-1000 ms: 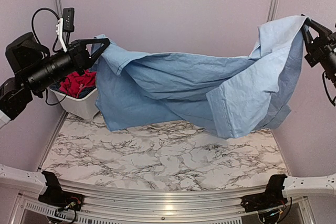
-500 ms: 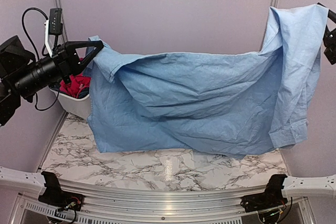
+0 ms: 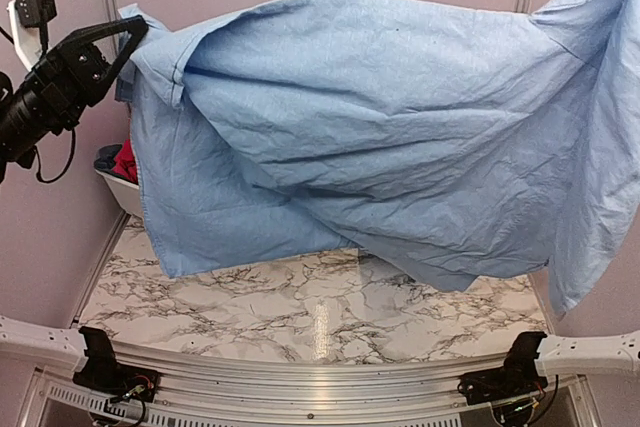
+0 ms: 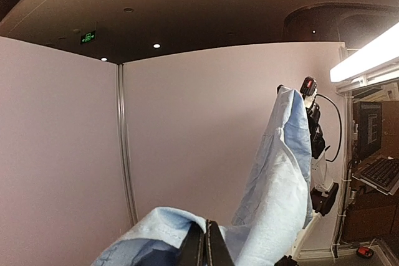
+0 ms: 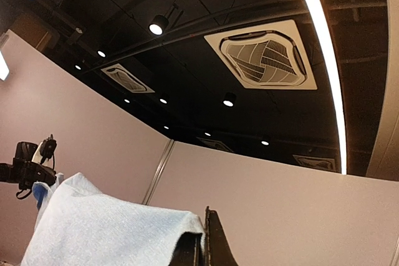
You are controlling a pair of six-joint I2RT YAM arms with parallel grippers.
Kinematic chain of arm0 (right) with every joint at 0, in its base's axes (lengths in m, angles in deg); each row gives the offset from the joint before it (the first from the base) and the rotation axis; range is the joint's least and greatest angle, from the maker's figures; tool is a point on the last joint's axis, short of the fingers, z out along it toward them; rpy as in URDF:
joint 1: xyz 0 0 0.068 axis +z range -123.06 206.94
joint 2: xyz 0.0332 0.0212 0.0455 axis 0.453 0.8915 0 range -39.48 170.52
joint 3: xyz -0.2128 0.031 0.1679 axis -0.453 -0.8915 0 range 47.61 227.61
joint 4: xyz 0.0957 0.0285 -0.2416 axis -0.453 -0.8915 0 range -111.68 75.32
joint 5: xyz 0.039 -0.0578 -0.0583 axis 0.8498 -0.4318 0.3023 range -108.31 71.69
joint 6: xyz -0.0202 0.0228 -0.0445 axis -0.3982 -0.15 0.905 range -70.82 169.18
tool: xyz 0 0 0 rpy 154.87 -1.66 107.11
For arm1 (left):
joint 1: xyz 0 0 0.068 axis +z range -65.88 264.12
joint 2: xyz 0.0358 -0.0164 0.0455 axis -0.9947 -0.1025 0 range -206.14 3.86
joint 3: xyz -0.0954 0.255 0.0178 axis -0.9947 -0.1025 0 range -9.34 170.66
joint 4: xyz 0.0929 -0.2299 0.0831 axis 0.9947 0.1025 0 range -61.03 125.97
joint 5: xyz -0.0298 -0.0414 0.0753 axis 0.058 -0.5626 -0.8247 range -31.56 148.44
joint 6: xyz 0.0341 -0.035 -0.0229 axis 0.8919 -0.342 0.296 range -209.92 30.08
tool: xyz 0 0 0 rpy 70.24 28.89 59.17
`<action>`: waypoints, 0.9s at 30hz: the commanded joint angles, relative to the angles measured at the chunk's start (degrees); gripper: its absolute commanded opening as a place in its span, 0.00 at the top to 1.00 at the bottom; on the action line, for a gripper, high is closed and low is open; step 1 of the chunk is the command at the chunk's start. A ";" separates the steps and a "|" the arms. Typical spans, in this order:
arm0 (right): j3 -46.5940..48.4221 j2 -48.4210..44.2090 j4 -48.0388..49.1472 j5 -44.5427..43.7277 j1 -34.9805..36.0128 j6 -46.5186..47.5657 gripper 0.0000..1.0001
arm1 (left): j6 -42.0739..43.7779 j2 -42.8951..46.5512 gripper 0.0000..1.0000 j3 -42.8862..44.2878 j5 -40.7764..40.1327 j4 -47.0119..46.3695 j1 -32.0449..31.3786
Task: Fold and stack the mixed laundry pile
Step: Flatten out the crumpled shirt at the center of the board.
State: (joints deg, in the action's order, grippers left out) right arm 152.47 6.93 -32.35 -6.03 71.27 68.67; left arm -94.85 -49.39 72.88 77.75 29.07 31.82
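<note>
We hold the light blue shirt [image 3: 380, 127] stretched high above the marble table [image 3: 300, 312]. Our left gripper [image 3: 128, 32] is clenched on its left corner and our right gripper [image 5: 202, 244] on the right one. Each pinch looks thin, so a corner may slip free. The shirt's left side hangs close by the white basket [image 3: 118, 192] of red clothes [image 3: 125, 159] at far left and could snag it.

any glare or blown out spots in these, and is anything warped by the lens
Top external: a soft glare streak on the marble table, and the light blue shirt shades the tabletop beneath it. Left wrist: the strip light is blown out and the wide lens bows the wall panels. Right wrist: mostly dark, the ceiling light bar overexposed.
</note>
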 commanded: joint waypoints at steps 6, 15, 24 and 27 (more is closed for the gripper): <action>-9.44 1.54 7.60 -11.33 -0.65 5.14 1.00 | 4.49 -5.55 1.00 3.91 -13.28 -0.88 -0.27; -25.92 7.98 21.72 -36.18 -1.69 13.90 1.00 | -1.67 -24.57 1.00 6.25 -24.89 -0.25 10.68; -32.67 27.71 32.91 -22.54 -29.42 -0.54 1.00 | -8.11 -41.55 1.00 7.40 -29.45 -4.61 17.95; -27.30 37.89 34.03 -20.78 -33.01 -0.58 1.00 | -8.49 -48.78 1.00 11.35 -29.99 -3.76 19.47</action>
State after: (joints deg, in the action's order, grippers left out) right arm 117.25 37.03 -6.04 -30.34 42.38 71.71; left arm -100.77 -92.12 78.96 50.01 27.54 49.18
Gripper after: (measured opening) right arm 0.002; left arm 0.004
